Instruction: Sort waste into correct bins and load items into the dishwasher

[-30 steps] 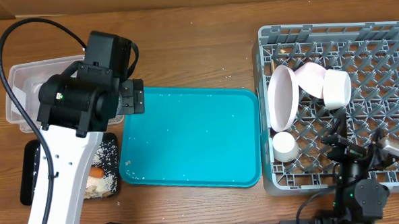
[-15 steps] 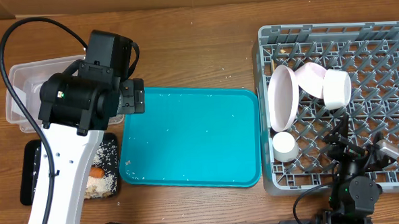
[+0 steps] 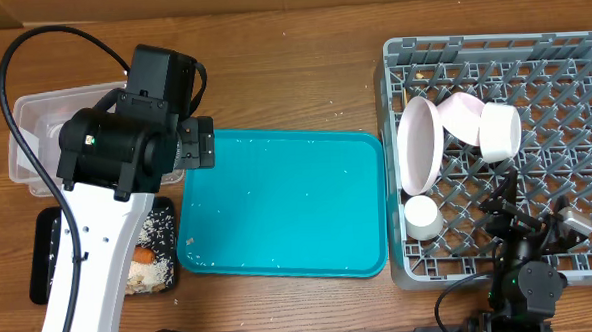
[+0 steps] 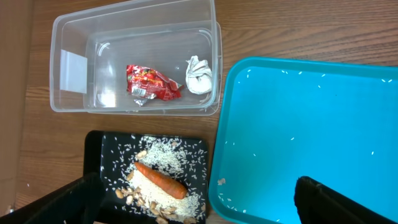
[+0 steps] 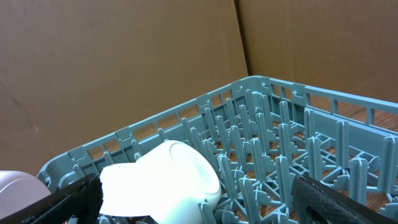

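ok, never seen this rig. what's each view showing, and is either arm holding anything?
Two robot arms work at a wooden table. The overhead view looks straight down: the left arm, white and black, is partly above the clear tub; the right arm sits by the grey rack, which holds white dishes and a small cup. The left wrist view looks down between its fingers: red wrapper and tissue in the tub, carrot and rice on the black tray, stray grains on the teal tray. The right wrist view looks across the rack's pegs. The left gripper and right gripper are open, holding nothing.
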